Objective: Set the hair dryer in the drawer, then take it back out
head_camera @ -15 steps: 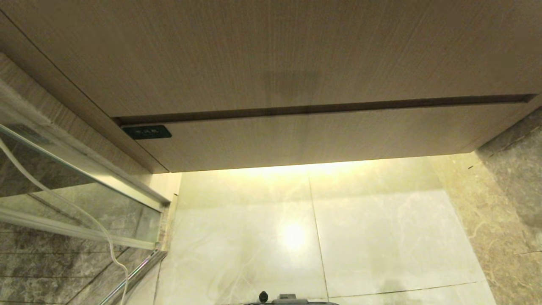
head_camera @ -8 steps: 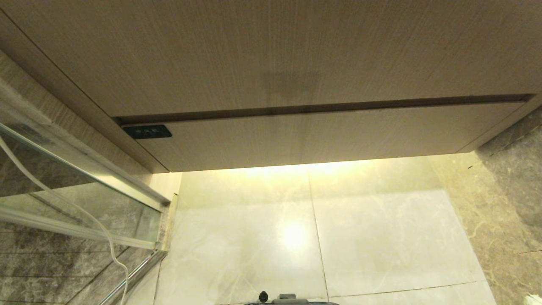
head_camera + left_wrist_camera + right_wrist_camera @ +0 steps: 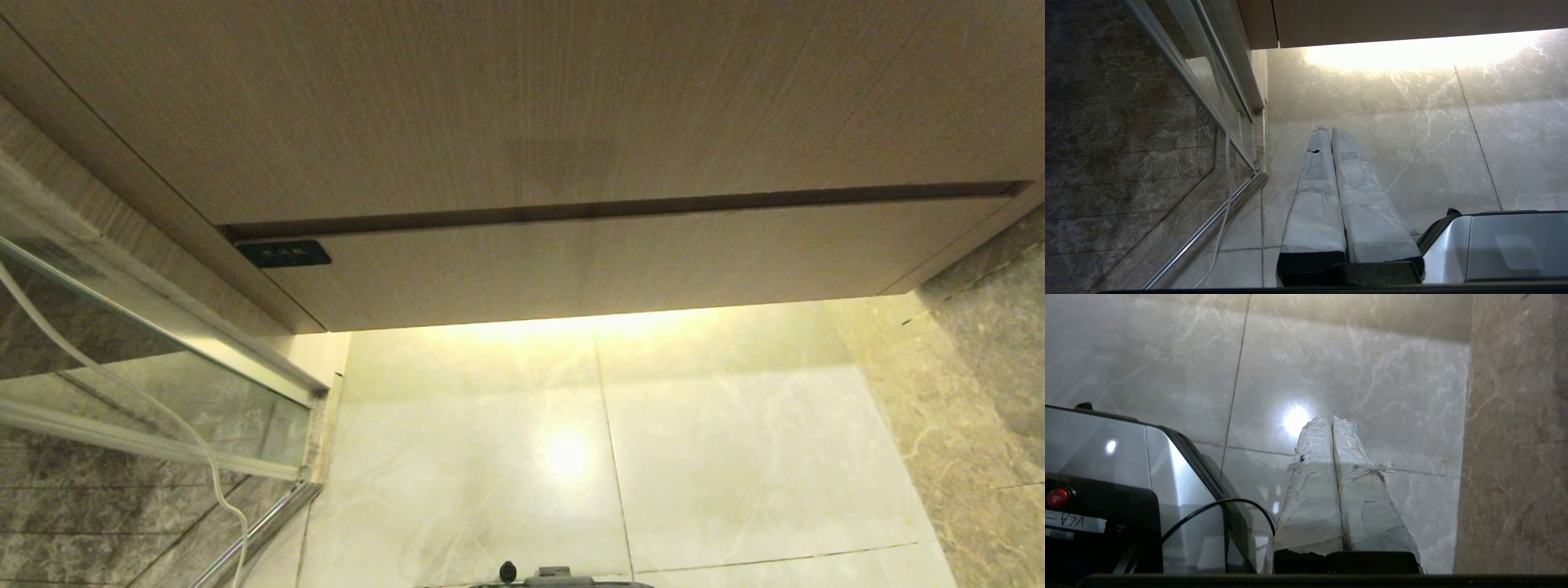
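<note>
The hair dryer is out of view in every frame. In the head view a wooden cabinet fills the upper half, with two drawer fronts, an upper one (image 3: 522, 106) and a lower one (image 3: 588, 261), both pushed in flush with a dark seam between them. Neither arm shows in the head view. My left gripper (image 3: 1329, 130) hangs over the pale floor tiles, its taped fingers pressed together and holding nothing. My right gripper (image 3: 1332, 419) also points at the floor, shut and empty.
A small black label (image 3: 283, 254) sits at the lower drawer's left end. A glass shower door (image 3: 122, 384) with a metal rail and a white cord (image 3: 175, 425) stands at the left. A brown marble wall (image 3: 988, 367) is at the right. My base (image 3: 555, 578) is at the bottom edge.
Half a second ago a white tip showed at the head view's lower right corner; it is gone now. The cabinet and floor look the same.
</note>
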